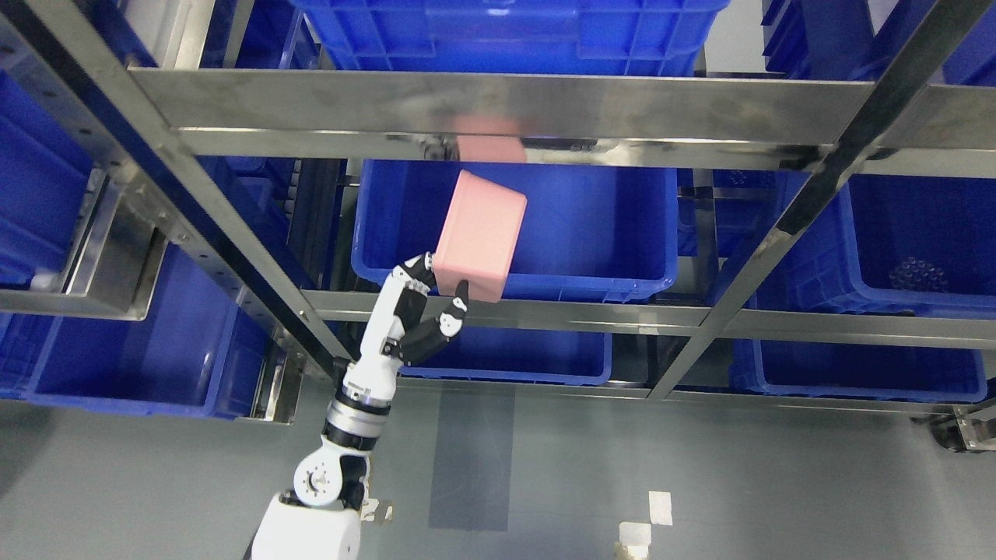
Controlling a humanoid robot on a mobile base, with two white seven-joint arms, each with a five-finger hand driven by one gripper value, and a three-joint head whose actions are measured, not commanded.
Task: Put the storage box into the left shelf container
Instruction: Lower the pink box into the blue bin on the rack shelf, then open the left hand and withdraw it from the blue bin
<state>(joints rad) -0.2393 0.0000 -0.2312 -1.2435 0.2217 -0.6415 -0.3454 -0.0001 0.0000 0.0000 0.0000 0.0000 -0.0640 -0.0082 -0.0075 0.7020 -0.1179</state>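
A pink storage box [480,233], tilted, is being gripped at its lower edge by the left hand [416,311]. It is being held at the front rim of a blue shelf container [591,225], fingers [455,309] closed on it.

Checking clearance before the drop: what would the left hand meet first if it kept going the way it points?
Probably the front wall of the blue container just beyond the left hand, which holds the tilted pink storage box; depth is unclear.

Storage box [478,233]: plain pale pink. Container [591,233] behind it: solid blue, like the other bins. Shelf [498,101] frame: bare silver metal. Left hand [412,311]: white with black fingers [455,311]. Floor [700,482]: grey-green, one darker grey strip, small white patches.
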